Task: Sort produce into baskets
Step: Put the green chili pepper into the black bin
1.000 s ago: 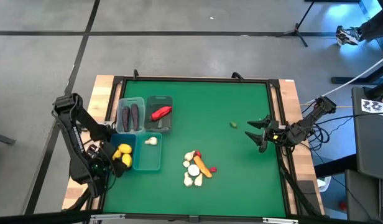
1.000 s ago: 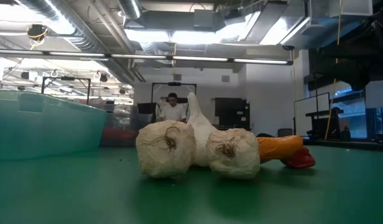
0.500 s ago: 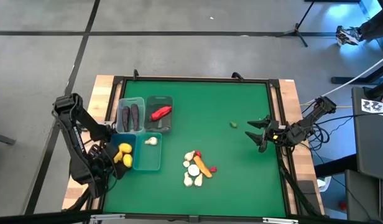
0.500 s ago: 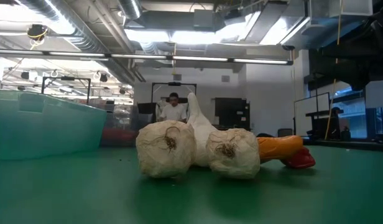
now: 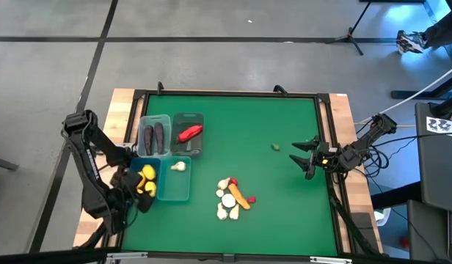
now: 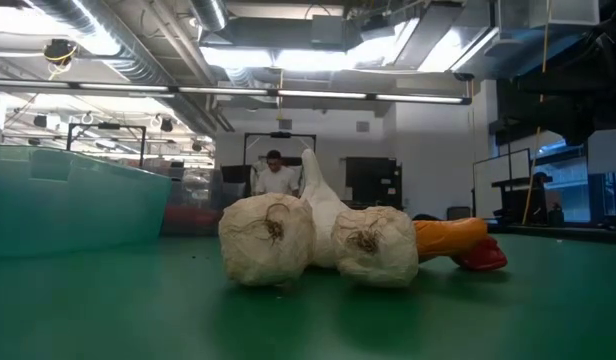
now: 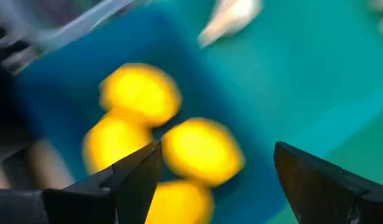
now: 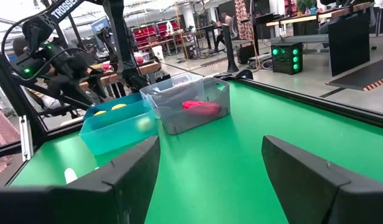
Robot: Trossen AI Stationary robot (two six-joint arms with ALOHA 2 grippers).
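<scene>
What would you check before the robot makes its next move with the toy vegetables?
1. Left gripper empty: ok, open above the lemons in the blue bin.
2. Right gripper empty: ok, open, waiting at the table's right edge.
3. Unsorted pile reachable: ok, garlic, carrot and a red piece lie in the open on the mat.
4. Bins upright: ok, all four.
5. Small green piece: cannot tell what it is.
</scene>
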